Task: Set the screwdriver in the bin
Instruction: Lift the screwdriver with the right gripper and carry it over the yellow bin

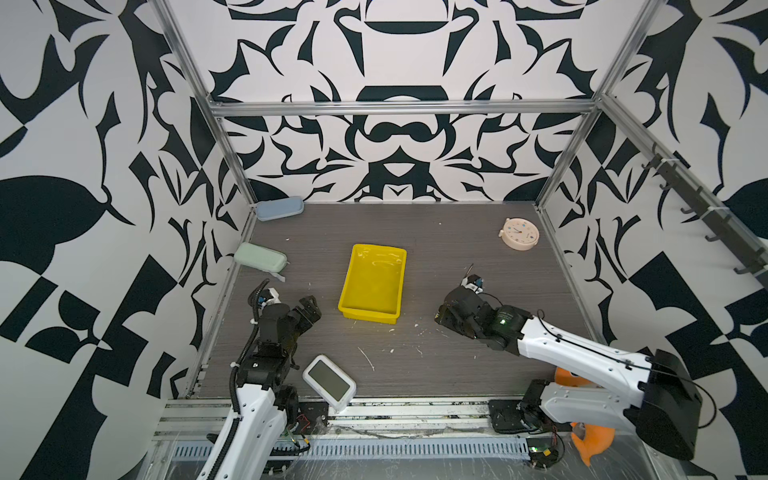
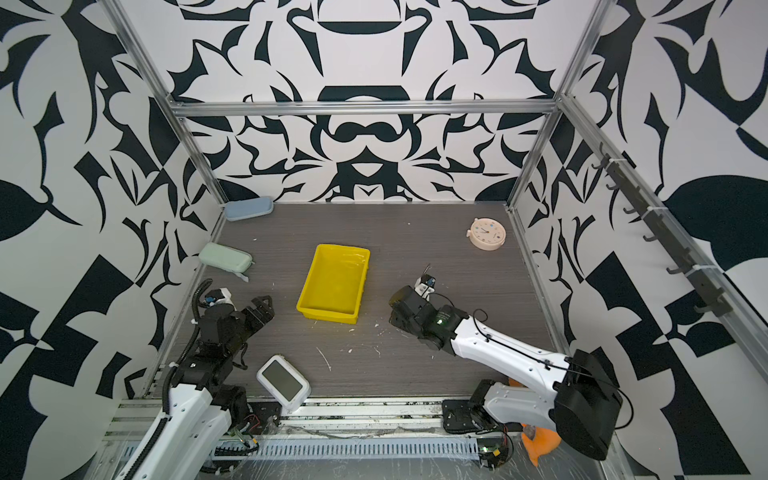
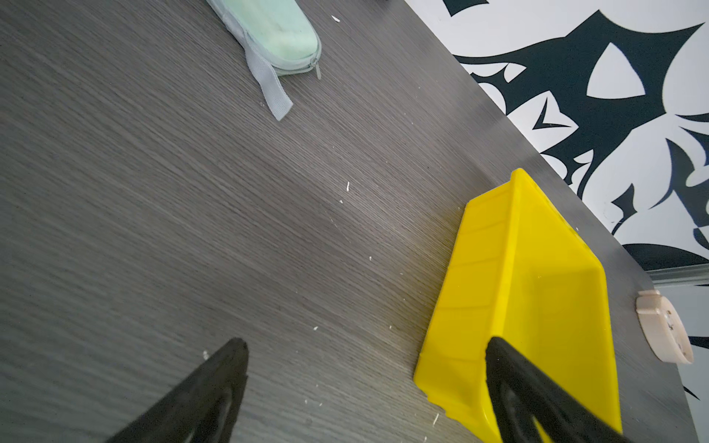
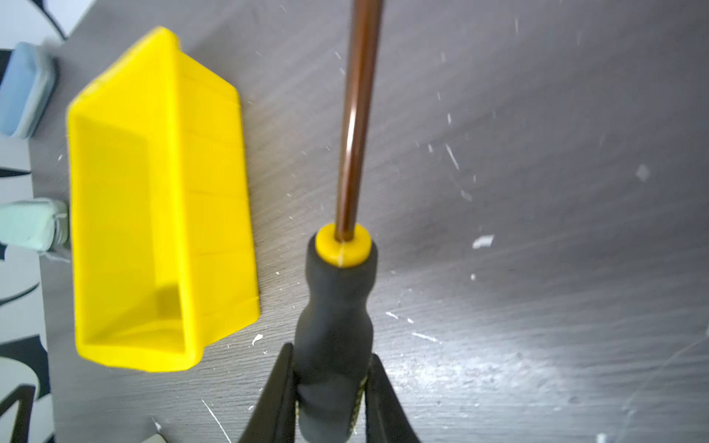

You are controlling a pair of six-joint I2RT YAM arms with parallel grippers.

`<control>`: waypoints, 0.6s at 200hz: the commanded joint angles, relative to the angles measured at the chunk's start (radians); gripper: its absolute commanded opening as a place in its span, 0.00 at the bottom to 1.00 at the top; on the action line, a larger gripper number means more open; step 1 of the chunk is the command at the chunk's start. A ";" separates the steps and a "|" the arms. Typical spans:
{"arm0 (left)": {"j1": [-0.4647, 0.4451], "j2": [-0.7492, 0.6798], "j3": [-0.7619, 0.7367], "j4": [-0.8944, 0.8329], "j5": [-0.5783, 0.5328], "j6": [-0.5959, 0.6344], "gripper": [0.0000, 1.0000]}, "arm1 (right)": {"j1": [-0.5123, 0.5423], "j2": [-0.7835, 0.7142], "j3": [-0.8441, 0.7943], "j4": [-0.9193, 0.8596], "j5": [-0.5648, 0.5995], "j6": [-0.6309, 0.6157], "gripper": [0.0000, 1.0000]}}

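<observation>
The screwdriver (image 4: 337, 291) has a black handle with a yellow collar and a thin brown shaft. My right gripper (image 4: 330, 351) is shut on the handle, holding it just above the grey table to the right of the bin. In both top views only the shaft tip (image 1: 470, 270) (image 2: 426, 269) shows past the right wrist. The bin (image 1: 374, 286) (image 2: 334, 284) (image 4: 126, 214) is a yellow tray, empty, at the table's middle. My left gripper (image 1: 311, 307) (image 3: 366, 340) hangs open with nothing in it, left of the bin's near corner (image 3: 452, 345).
A pale round clock (image 1: 520, 234) lies at the back right. A green case (image 1: 259, 257) and a blue case (image 1: 279, 208) sit along the left wall. A white device with a grey screen (image 1: 329, 382) rests at the front edge. White flecks litter the table.
</observation>
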 commanded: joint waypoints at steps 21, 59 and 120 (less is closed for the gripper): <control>-0.002 0.030 0.003 0.013 -0.008 -0.020 0.99 | 0.001 0.000 0.067 0.065 -0.038 -0.259 0.19; -0.002 0.076 0.014 0.057 0.111 0.043 0.96 | 0.001 0.160 0.200 0.153 -0.166 -0.267 0.21; -0.056 0.087 -0.031 0.257 0.368 0.152 0.95 | 0.034 0.543 0.527 0.227 -0.308 -0.230 0.21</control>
